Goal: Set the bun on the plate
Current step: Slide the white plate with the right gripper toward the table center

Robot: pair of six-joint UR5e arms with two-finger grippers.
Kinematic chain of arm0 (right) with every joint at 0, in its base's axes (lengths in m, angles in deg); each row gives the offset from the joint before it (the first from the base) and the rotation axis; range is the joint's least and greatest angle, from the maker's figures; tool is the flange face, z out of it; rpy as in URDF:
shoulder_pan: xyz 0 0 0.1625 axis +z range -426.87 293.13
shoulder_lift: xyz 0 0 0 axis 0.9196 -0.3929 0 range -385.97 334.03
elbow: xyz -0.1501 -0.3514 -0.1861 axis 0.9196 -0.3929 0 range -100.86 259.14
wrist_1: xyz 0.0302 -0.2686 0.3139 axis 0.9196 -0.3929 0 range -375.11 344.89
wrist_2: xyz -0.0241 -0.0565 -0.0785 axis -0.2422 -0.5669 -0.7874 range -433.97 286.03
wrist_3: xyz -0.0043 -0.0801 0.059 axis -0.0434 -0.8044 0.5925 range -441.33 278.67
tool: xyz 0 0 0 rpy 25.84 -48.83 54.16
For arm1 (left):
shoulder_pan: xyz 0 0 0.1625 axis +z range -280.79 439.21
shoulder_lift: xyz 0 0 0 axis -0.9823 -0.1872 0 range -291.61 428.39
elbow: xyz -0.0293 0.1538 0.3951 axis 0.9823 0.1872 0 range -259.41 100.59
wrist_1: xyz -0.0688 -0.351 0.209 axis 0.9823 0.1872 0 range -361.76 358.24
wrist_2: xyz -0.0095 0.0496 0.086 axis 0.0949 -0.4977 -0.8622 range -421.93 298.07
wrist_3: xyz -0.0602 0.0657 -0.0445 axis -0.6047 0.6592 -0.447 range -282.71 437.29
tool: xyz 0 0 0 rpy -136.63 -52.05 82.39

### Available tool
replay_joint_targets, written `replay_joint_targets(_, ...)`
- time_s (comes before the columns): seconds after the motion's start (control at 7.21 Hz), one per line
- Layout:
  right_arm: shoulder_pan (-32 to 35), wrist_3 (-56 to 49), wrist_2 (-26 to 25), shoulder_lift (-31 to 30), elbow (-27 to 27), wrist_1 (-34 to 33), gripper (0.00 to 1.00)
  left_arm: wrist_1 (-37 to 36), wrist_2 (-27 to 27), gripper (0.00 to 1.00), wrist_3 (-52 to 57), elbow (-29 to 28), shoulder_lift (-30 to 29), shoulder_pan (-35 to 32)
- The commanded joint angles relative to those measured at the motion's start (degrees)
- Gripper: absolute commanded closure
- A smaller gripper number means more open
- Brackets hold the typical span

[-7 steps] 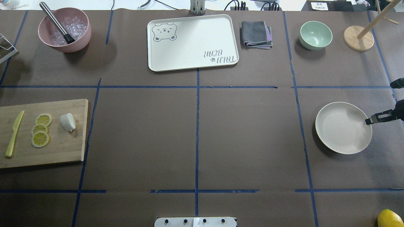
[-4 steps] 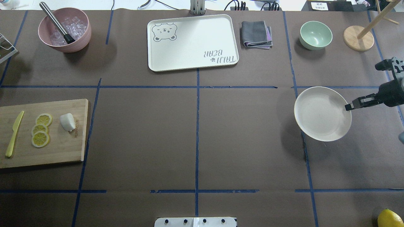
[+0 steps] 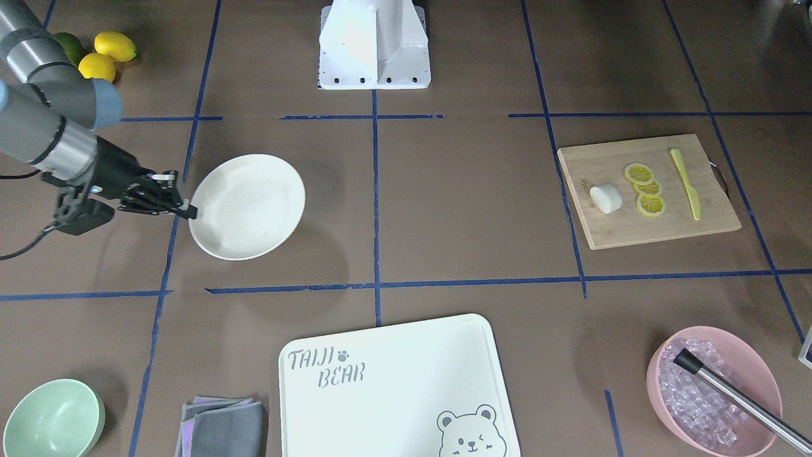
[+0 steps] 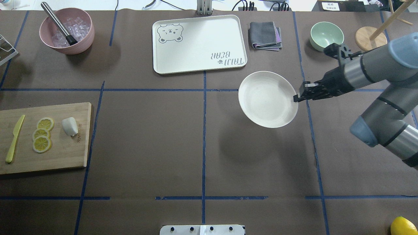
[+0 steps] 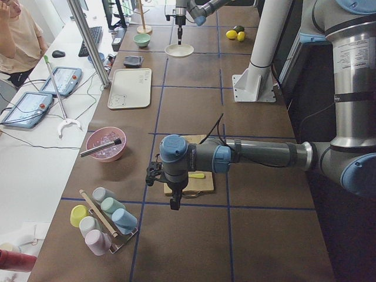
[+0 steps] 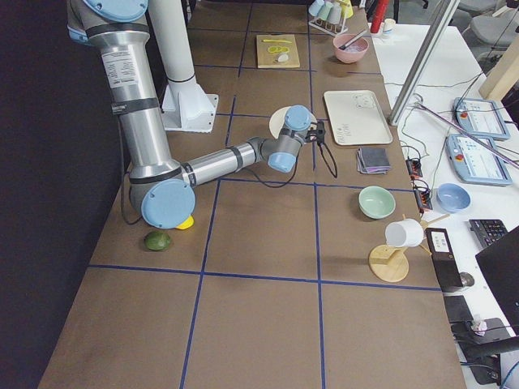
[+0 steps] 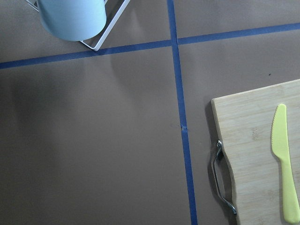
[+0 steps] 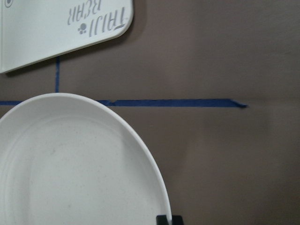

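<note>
The bun (image 4: 70,126) is a small white lump on the wooden cutting board (image 4: 65,153) at the table's left, next to lemon slices (image 4: 41,133); it also shows in the front-facing view (image 3: 605,197). My right gripper (image 4: 295,98) is shut on the right rim of the cream plate (image 4: 266,98), which hangs above the table right of centre with its shadow below. The plate (image 8: 70,168) fills the lower left of the right wrist view. My left gripper (image 5: 174,204) shows only in the exterior left view, pointing down beside the board's outer end; I cannot tell its state.
A white bear tray (image 4: 196,42), folded grey cloth (image 4: 265,36) and mint-green bowl (image 4: 326,36) line the far side. A pink bowl of ice (image 4: 67,31) sits far left. A yellow knife (image 4: 14,138) lies on the board. A lemon (image 4: 403,226) lies near right.
The right gripper has carried the plate up off the table and leftward, from the right edge to just right of centre. The bun and board have not moved.
</note>
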Motion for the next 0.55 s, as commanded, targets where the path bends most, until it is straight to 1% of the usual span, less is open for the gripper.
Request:
replay_joint_targets(0.0,-10.13,5.33,-11.98,9.75,0.11,-11.55,1.00,-0.07,0.00,0.00,0.00,0.03,-0.02,0.00)
replay_joint_targets(0.14,-15.13,5.86,-17.95,11.10,-0.15,-14.76,1.00,0.02,0.00,0.00,0.00,0.03,-0.02,0.00)
replay_joint_targets(0.28,-18.84,7.52,-22.36,11.37,-0.41,-14.88,1.00,0.02,0.00,0.00,0.00,0.03,-0.02,0.00)
replay_joint_targets(0.42,-20.26,9.10,-24.32,11.37,-0.33,-14.88,1.00,0.02,0.00,0.00,0.00,0.03,-0.02,0.00)
